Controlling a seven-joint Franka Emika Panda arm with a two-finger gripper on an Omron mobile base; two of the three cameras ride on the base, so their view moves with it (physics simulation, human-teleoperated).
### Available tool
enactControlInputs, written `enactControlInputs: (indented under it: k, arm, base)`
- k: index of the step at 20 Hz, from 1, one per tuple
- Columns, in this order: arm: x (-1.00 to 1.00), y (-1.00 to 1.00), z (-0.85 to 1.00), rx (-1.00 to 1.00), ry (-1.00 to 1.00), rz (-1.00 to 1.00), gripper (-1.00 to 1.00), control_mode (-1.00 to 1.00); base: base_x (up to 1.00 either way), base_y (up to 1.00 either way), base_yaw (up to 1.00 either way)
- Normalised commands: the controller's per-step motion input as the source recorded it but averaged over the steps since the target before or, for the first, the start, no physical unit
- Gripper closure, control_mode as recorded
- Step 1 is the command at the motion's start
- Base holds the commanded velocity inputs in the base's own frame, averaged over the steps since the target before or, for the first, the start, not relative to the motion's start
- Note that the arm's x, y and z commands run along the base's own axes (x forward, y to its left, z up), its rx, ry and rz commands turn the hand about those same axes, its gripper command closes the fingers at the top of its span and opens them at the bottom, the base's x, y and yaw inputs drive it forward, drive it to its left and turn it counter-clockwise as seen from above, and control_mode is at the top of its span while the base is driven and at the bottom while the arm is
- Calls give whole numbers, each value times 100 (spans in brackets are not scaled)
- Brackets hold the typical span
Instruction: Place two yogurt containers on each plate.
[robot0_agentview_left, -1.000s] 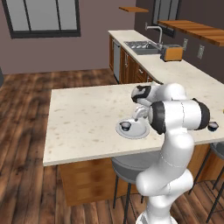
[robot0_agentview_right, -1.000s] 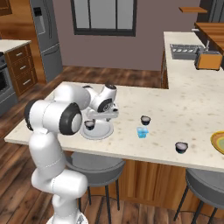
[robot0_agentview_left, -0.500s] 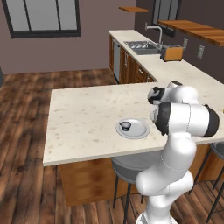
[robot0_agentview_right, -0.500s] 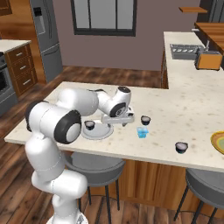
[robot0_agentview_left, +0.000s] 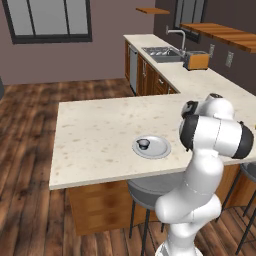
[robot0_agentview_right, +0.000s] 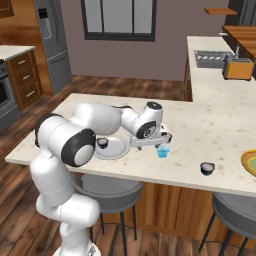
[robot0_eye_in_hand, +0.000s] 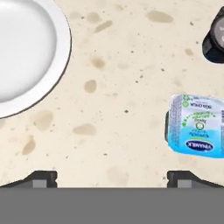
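From my seat the biggest thing is the speckled cream desk (robot0_agentview_right: 220, 130), its near edge running just in front of everything I work on. On it lies the pale grey plate (robot0_agentview_left: 157, 148), close to that near edge, with one dark yogurt cup (robot0_agentview_left: 143, 145) sitting on its left part. The yellow plate (robot0_agentview_right: 250, 163) sits far to my right, cut off by the frame. My jaws (robot0_eye_in_hand: 112, 177) hover over bare desk beside the grey plate's rim, spread wide and holding nothing. The light blue yogurt cup (robot0_eye_in_hand: 195, 131) stands just right of the right fingertip (robot0_eye_in_hand: 188, 178), apart from it. Another dark cup (robot0_eye_in_hand: 215, 40) stands beyond it, and a third (robot0_agentview_right: 207, 168) stands alone near the desk's front edge, with open room around it.
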Motion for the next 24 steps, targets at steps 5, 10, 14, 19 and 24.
enactControlInputs:
  k: [5,10,14,19,24]
  arm:
    - [20,-53,0,-8,0,-4,-100,-100]
    - [35,-34,-1,0,0,-12,-100,-100]
    - [32,-17,-14,-1,0,-16,-100,-100]
    - [13,-7,-21,0,0,-14,-100,-100]
    - [13,-2,-20,0,0,-8,-100,-100]
  base:
    - [0,0,0]
    - [0,0,0]
    - [0,0,0]
    - [0,0,0]
    - [0,0,0]
